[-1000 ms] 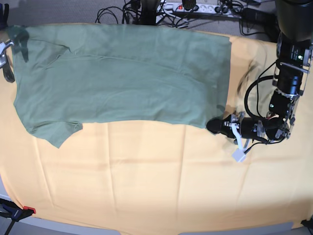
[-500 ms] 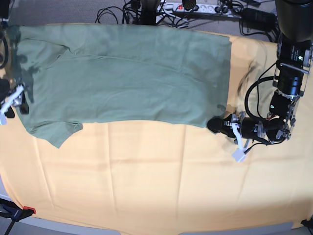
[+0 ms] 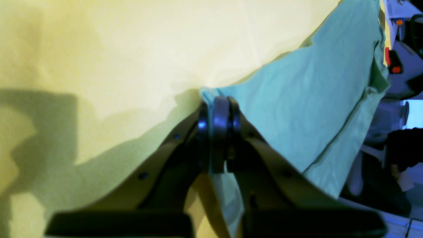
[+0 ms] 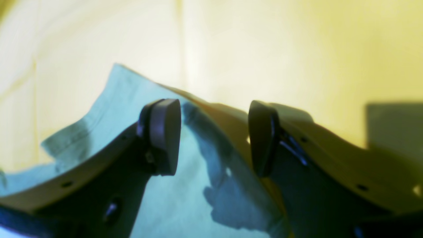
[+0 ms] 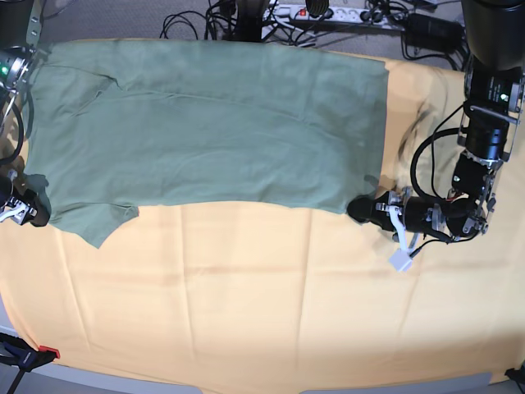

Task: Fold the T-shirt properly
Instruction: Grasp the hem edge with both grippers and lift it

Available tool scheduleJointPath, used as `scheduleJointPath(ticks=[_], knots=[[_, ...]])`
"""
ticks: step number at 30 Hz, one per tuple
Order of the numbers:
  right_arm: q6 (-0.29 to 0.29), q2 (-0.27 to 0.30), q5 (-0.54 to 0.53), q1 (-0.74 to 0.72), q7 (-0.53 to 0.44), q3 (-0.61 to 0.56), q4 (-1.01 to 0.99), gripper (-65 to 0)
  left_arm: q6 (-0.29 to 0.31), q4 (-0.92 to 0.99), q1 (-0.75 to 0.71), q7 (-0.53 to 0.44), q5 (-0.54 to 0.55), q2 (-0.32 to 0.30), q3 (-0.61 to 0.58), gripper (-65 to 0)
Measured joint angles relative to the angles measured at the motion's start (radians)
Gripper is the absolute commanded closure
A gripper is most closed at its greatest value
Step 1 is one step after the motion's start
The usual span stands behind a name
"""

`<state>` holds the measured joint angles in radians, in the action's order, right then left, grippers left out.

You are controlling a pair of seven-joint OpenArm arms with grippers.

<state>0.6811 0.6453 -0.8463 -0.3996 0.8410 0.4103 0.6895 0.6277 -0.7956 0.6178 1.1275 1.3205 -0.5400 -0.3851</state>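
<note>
The sage-green T-shirt (image 5: 213, 123) lies spread flat across the far half of the table, sleeves toward the base view's left. My left gripper (image 5: 358, 211) lies low at the shirt's near right hem corner. In the left wrist view it (image 3: 216, 102) is shut on that corner of the shirt (image 3: 314, 99), with fabric pinched between the pads. My right gripper (image 5: 34, 215) is at the near left sleeve edge. In the right wrist view it (image 4: 211, 138) is open, one finger (image 4: 162, 135) over the sleeve (image 4: 109, 109), and it holds nothing.
The yellow-orange table cloth (image 5: 246, 304) covers the table. A power strip and cables (image 5: 320, 12) lie beyond the far edge. A clamp (image 5: 33, 355) sits at the front left corner. A small white piece (image 5: 400, 261) hangs by the left arm's wrist.
My right arm has moved from the shirt's far left corner down its left edge to the near sleeve. The left arm and the shirt have not moved.
</note>
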Motion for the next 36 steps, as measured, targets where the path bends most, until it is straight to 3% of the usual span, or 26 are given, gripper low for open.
scheduleJointPath(ticks=[12, 14, 17, 22, 28, 31, 36], knots=[[0.013, -0.056, -0.026, -0.013, 0.058, 0.006, -0.035, -32.3, 0.001, 0.0, 0.0, -0.001, 0.0, 0.0, 0.0, 0.0], [0.016, -0.055, -0.023, -0.013, 0.059, 0.006, -0.035, -23.2, 0.001, 0.0, 0.0, -0.001, 0.0, 0.0, 0.0, 0.0], [0.011, -0.055, -0.018, -0.013, 0.07, 0.005, -0.035, 0.0, 0.001, 0.0, 0.0, -0.002, 0.0, 0.0, 0.0, 0.0], [0.011, -0.056, -0.005, -0.034, 0.069, 0.004, -0.035, 0.0, -0.002, 0.0, 0.021, -0.048, -0.046, 0.0, 0.0, 0.0], [0.011, -0.056, 0.003, -0.077, -0.003, 0.003, -0.035, 0.0, 0.001, 0.0, 0.09, -0.21, -0.195, -0.002, -0.001, 0.0], [0.011, -0.064, 0.091, -0.097, -0.075, 0.004, -0.035, 0.0, 0.0, 0.001, 0.095, -0.3, -0.232, 0.004, -0.001, 0.0], [0.011, -0.071, 0.226, -0.139, -0.179, -0.079, -0.035, 0.0, 0.002, 0.001, 0.094, -0.438, -0.399, 0.027, -0.001, 0.0]])
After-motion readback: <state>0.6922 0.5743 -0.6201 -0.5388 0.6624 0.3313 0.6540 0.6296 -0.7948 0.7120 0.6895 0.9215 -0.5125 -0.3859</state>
